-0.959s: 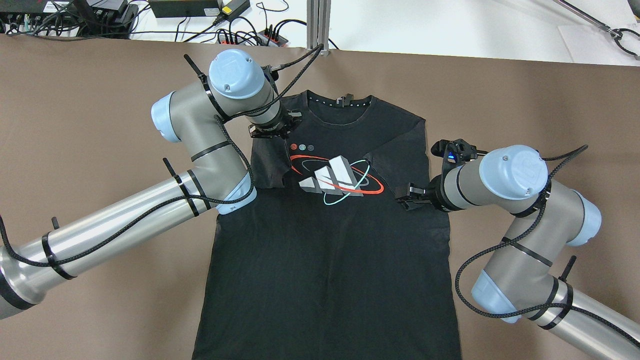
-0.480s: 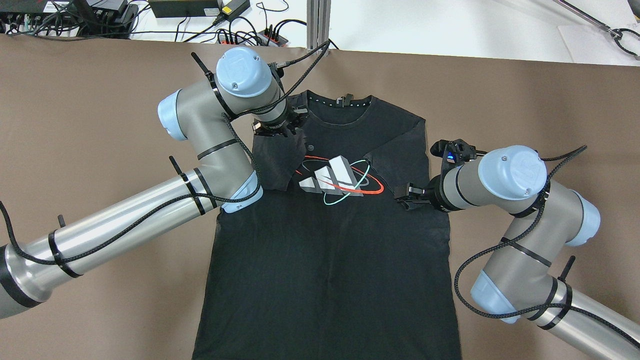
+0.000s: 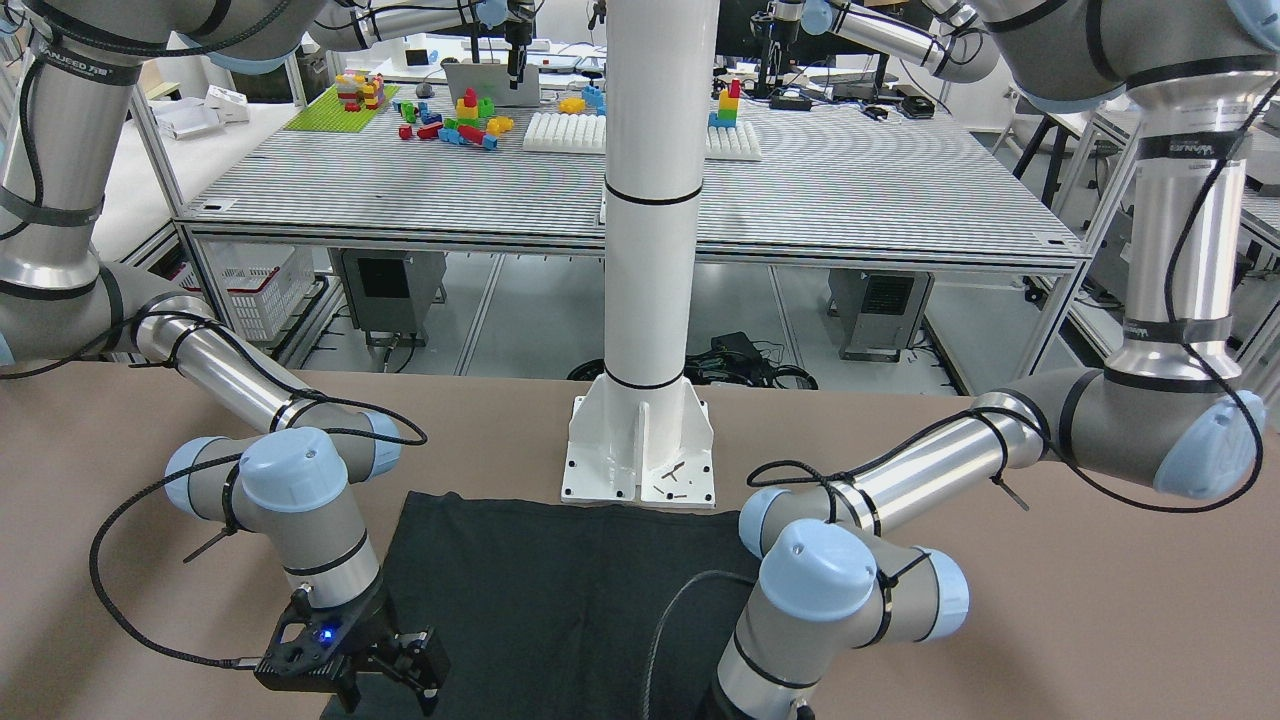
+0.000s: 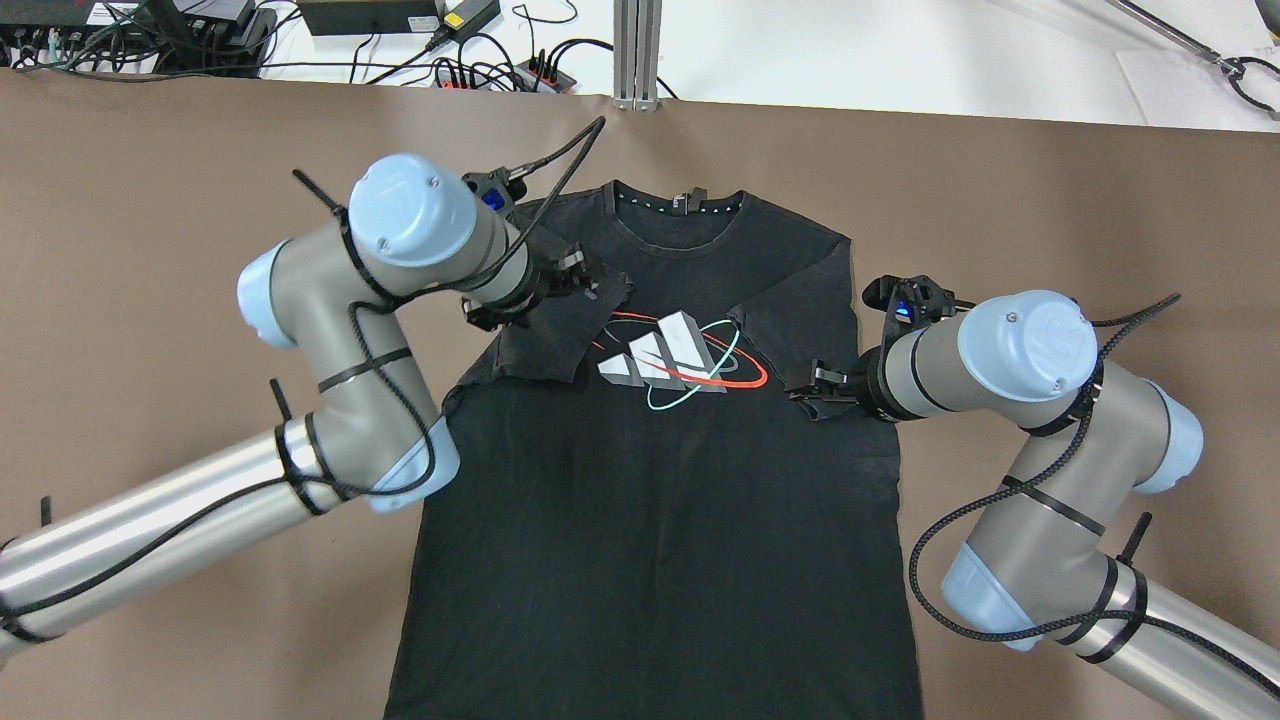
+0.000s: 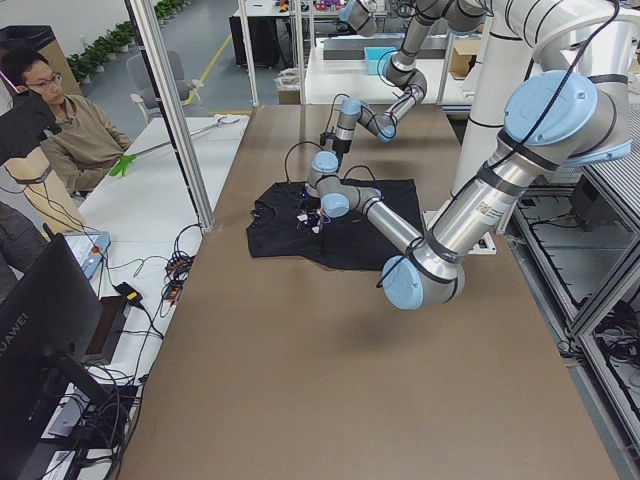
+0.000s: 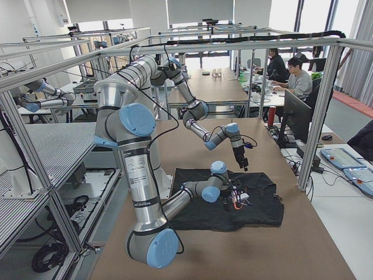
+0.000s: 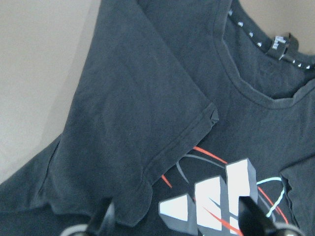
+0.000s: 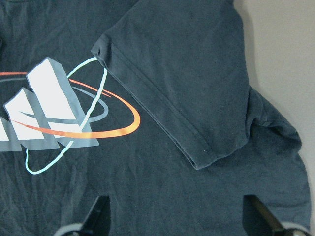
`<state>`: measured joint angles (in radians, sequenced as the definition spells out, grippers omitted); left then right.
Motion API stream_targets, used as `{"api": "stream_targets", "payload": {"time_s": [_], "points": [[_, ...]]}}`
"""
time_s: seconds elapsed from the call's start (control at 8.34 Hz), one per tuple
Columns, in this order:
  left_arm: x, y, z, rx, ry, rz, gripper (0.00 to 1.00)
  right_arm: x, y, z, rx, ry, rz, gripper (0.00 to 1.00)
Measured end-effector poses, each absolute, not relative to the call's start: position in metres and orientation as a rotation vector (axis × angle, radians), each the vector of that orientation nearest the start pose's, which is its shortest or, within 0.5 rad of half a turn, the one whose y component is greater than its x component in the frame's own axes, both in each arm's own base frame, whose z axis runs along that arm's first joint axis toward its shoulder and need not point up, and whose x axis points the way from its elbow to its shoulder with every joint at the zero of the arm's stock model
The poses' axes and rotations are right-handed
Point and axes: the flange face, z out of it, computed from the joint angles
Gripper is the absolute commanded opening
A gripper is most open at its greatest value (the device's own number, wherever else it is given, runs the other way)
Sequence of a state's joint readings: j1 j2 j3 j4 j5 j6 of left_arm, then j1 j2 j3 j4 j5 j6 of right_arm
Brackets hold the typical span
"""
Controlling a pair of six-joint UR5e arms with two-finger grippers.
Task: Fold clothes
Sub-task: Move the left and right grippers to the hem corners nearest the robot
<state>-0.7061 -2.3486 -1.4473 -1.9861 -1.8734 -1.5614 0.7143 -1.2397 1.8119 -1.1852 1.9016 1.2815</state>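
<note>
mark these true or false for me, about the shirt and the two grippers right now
1. Both sleeves are folded in over the t-shirt front. True.
2. The right gripper is shut on a sleeve hem. False: its fingers stand apart over the fabric with nothing between them.
3. The collar lies at the white pole. False: the bottom hem lies near the pole's base; the collar is at the far end.
4. The chest logo has white bars with red and teal rings. True.
5. The left gripper is open. True.
</note>
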Motion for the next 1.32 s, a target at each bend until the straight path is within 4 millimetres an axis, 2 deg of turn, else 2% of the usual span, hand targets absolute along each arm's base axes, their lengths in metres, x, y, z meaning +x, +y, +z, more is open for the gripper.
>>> {"api": "stream_targets", "payload": {"time_s": [0.12, 0.24, 0.36, 0.6, 0.72, 0.96, 1.08, 1.32], "points": [[0.492, -0.512, 0.191, 0.108, 1.101, -0.469, 0.94, -0.385, -0.465, 0.319, 0.188, -0.992, 0.276, 0.95], [0.487, -0.462, 0.187, 0.094, 1.093, -0.479, 0.94, -0.385, -0.452, 0.320, 0.179, -0.992, 0.320, 0.95], [0.477, -0.420, 0.180, 0.074, 1.094, -0.488, 0.94, -0.389, -0.433, 0.323, 0.162, -0.989, 0.380, 0.95], [0.466, -0.357, 0.186, 0.082, 1.091, -0.499, 0.94, -0.396, -0.385, 0.327, 0.120, -0.959, 0.477, 0.94], [0.465, -0.339, 0.193, 0.107, 1.083, -0.506, 0.94, -0.394, -0.362, 0.332, 0.087, -0.929, 0.514, 0.89], [0.463, -0.321, 0.196, 0.119, 1.078, -0.519, 0.94, -0.403, -0.315, 0.359, 0.021, -0.859, 0.562, 0.71], [0.462, -0.312, 0.197, 0.128, 1.063, -0.523, 0.94, -0.410, -0.284, 0.371, -0.005, -0.832, 0.560, 0.67], [0.462, -0.301, 0.196, 0.141, 1.043, -0.522, 0.94, -0.407, -0.221, 0.392, -0.036, -0.778, 0.497, 0.64]]}}
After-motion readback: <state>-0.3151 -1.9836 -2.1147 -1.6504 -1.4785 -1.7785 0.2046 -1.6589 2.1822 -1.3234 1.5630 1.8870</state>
